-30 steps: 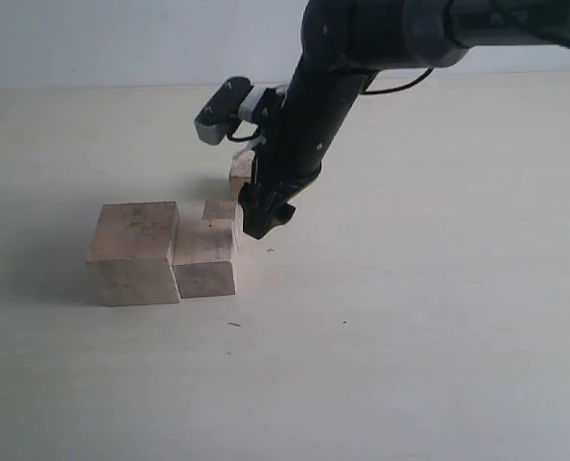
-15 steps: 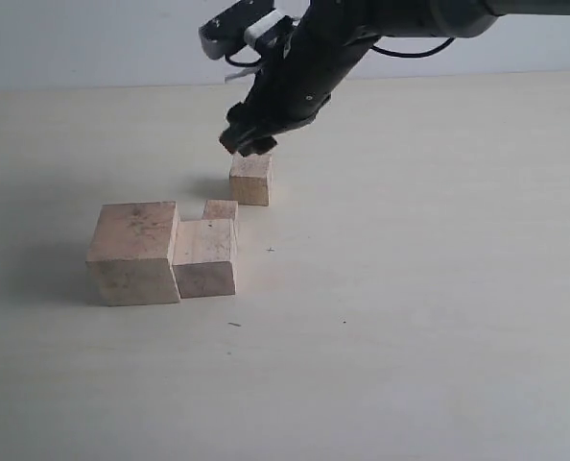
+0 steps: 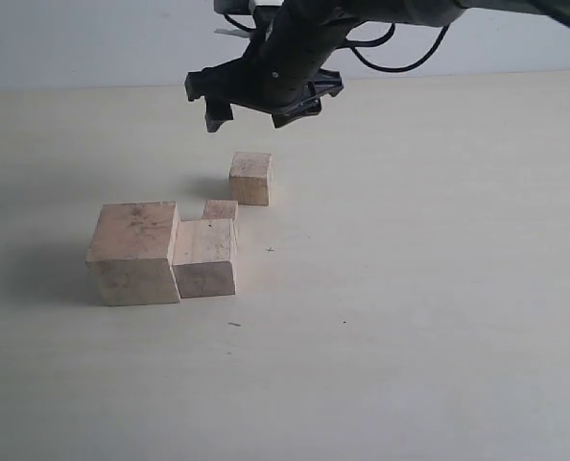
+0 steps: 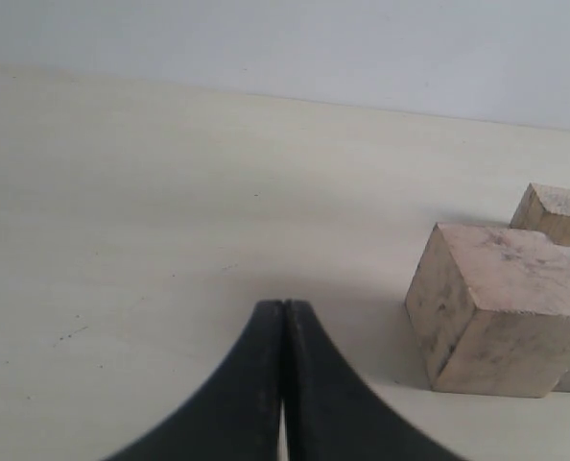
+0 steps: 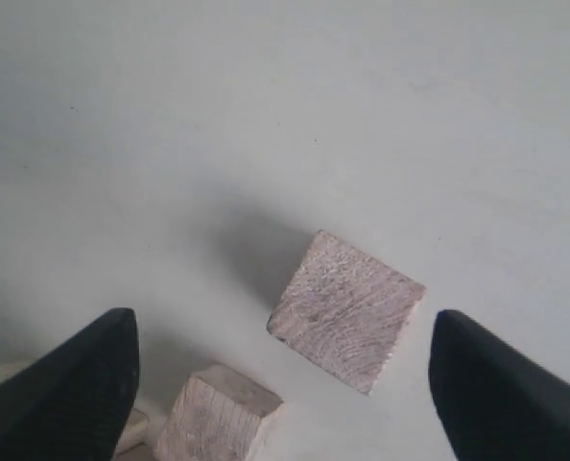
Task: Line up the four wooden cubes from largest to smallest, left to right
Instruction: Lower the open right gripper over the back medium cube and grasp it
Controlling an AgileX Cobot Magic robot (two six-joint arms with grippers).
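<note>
Four wooden cubes, pale unpainted blocks with visible grain in graded sizes, sit on the smooth cream counter (image 3: 439,288): the largest cube (image 3: 133,252) touches the second cube (image 3: 205,256) beside it, the smallest cube (image 3: 221,209) sits just behind that one, and the third cube (image 3: 251,178) stands apart farther back. The left end effector (image 4: 283,309) has its two dark curved fingers pressed together on nothing. The right end effector (image 3: 251,115) hovers spread wide above the third cube, higher and more open than half a second ago; no cube has shifted.
</note>
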